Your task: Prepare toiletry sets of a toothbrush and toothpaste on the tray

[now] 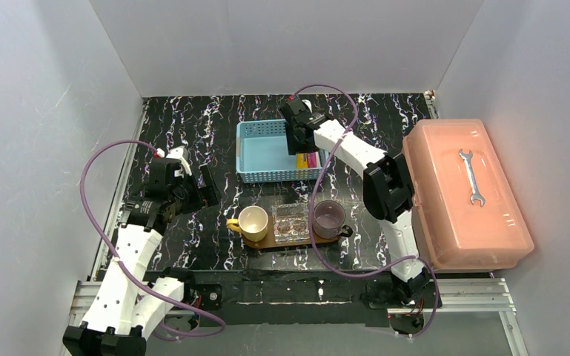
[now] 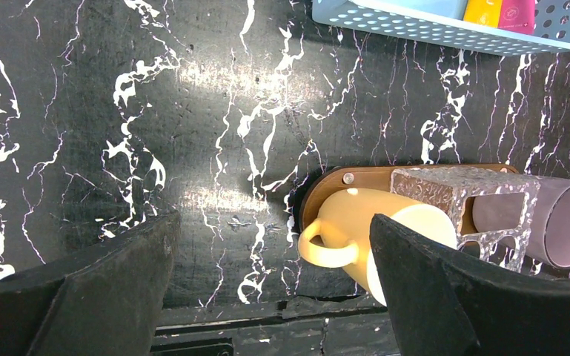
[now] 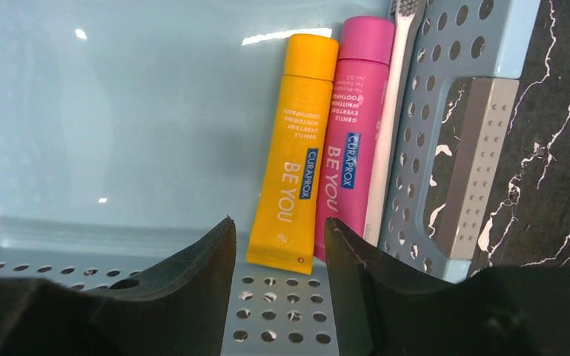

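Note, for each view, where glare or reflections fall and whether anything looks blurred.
Left wrist view: broad white glare on the glossy table, near the tray. Right wrist view: small glints on the basket floor, one by the yellow toothpaste cap; label print sharp. Top external view: even light, nothing blurred.

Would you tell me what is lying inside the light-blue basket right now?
A yellow-orange toothpaste tube, a magenta-pink tube and one white toothbrush lie together against the basket wall. The right gripper hides part of the floor.
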Robot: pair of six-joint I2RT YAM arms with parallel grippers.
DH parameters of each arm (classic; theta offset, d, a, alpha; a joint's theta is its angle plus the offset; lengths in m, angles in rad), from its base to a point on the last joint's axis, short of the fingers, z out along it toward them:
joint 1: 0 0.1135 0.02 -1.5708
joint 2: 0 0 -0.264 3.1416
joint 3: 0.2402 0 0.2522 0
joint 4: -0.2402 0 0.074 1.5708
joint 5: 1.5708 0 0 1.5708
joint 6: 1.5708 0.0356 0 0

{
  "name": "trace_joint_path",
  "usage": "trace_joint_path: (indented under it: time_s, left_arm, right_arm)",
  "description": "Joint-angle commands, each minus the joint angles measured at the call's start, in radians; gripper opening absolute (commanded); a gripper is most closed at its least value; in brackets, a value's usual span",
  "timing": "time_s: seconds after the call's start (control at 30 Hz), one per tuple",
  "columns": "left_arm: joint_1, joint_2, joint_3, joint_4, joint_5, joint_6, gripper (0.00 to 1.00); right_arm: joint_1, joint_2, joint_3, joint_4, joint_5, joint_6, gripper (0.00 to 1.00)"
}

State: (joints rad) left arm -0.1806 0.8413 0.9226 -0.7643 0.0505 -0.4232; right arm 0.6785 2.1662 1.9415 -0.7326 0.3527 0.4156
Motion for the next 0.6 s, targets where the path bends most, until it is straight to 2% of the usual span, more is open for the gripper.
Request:
trace_joint_path:
  time_s: [0.0, 0.57]
  left_arm:
    - [-0.003, 0.005, -0.005, -0.012, 0.009, 0.003, 0.99]
    - [-0.003, 0.027, -0.001, -0.011, 0.019, 0.004, 0.99]
  right_arm:
    - [-0.022, 0.035, 0.061, 0.009, -0.036, -0.009, 0.55]
    - [-0.051, 0.160, 0.135, 0.019, -0.081, -0.006, 0.56]
